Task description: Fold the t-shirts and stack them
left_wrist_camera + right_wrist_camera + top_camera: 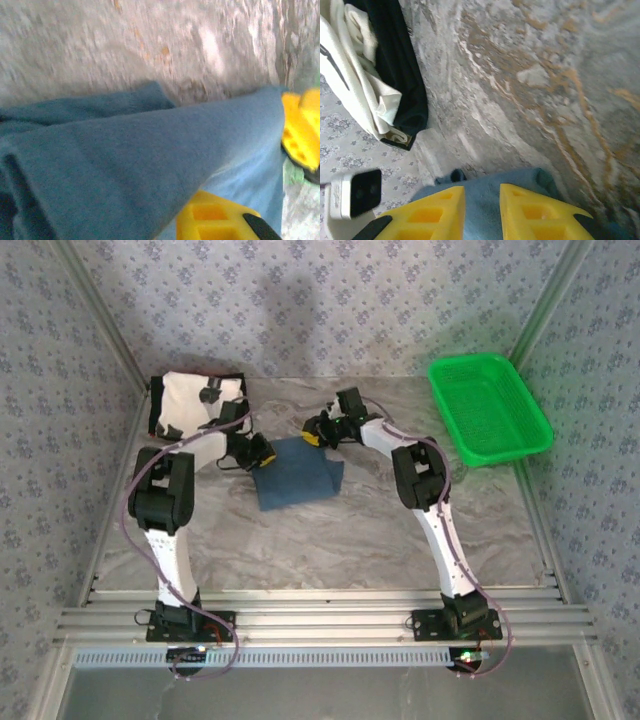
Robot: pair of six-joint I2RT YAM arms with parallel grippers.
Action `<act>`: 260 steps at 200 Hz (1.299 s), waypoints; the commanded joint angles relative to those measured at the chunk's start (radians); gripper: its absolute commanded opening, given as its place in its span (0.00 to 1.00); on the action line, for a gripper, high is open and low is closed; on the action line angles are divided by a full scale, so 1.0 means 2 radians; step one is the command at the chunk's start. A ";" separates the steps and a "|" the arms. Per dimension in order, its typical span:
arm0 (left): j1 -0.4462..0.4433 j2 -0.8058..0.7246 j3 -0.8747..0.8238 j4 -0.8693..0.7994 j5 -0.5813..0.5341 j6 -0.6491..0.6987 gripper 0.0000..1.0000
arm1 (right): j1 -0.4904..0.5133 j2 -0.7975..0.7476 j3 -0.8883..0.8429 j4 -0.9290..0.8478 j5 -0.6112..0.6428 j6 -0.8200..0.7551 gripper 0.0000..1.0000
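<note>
mid-table, folded teal t-shirt point(298, 475), long axis roughly left-right

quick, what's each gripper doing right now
left gripper: teal t-shirt draped over its jaws, open or closed cannot be told
right gripper: closed on the teal t-shirt's edge

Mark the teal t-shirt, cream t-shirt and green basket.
teal t-shirt point(297, 472), top view, middle of the cloth.
cream t-shirt point(185, 400), top view, white panel.
green basket point(490, 410), top view, bare mesh floor.
</note>
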 commanded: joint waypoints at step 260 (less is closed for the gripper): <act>-0.088 -0.002 -0.005 -0.098 -0.094 0.166 0.64 | -0.030 -0.620 -0.478 -0.170 0.026 -0.243 0.80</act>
